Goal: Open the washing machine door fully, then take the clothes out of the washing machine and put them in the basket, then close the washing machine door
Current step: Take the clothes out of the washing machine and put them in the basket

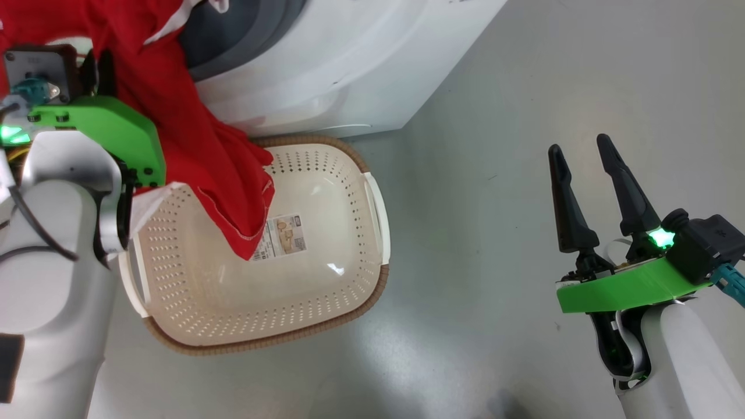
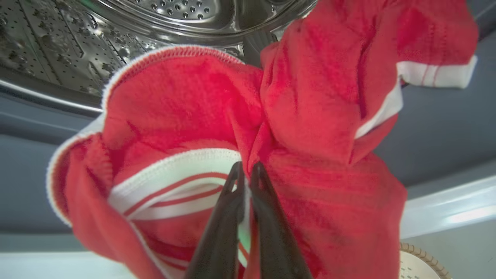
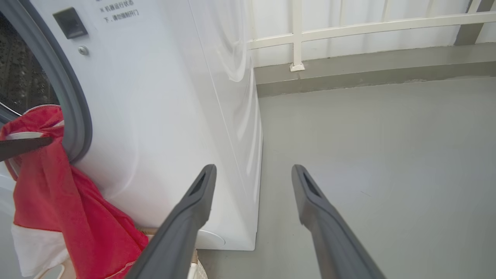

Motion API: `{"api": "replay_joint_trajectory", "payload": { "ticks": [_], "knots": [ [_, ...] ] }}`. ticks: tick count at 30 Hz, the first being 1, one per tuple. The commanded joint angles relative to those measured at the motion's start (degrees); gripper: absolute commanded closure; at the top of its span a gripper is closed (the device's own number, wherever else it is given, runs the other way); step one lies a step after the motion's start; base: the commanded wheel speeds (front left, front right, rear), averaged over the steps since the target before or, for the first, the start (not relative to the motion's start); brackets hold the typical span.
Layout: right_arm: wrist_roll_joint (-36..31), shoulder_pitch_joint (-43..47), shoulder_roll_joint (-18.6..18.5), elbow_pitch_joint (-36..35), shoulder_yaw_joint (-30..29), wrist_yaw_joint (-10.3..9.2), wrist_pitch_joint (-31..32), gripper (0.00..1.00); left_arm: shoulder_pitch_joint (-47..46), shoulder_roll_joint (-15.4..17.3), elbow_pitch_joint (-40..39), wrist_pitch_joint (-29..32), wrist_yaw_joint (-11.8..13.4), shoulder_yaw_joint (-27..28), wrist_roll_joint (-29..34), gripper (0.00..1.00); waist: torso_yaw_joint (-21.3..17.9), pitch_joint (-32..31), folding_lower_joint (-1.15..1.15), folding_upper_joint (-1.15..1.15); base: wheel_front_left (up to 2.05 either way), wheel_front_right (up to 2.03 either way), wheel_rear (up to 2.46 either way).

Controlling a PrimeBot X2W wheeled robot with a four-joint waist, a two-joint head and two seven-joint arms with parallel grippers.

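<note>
The left jaws are shut tight on the red clothes (image 2: 310,116), which hang below them out of the washing machine (image 1: 349,58) and down over the basket (image 1: 204,279), hiding part of its paper label (image 1: 285,235). The label's writing is too small to read. The right jaws stand wide apart, empty, well apart from the basket.

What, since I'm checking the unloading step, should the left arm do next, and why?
Probably pull the left arm back and down over the basket, then release. Its jaws are shut on the red garment, which hangs from the washing machine with its lower end over the basket.
</note>
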Motion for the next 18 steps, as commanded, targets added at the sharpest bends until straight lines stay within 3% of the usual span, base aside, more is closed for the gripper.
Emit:
{"api": "replay_joint_trajectory", "payload": {
  "ticks": [1,12,18],
  "knots": [
    [0.3,0.0,0.0,-1.1,1.1,0.34,-0.4,0.0,0.7,2.4,-2.8,-0.7,0.1,1.2,0.1,1.0,0.3,-0.1,0.0,0.0,0.0,0.0,0.0],
    [-0.2,0.9,0.0,-0.9,0.2,0.34,-0.4,0.0,6.4,3.8,-14.9,-3.4,1.3,0.4,1.1,1.0,2.0,-1.4,0.0,0.0,0.0,0.0,0.0],
    [0.6,1.8,0.0,-1.1,0.0,0.34,-0.4,0.0,13.9,4.6,-25.1,-5.0,2.6,0.3,1.4,1.0,2.9,-2.6,0.0,0.0,0.0,0.0,0.0]
  ]
}}
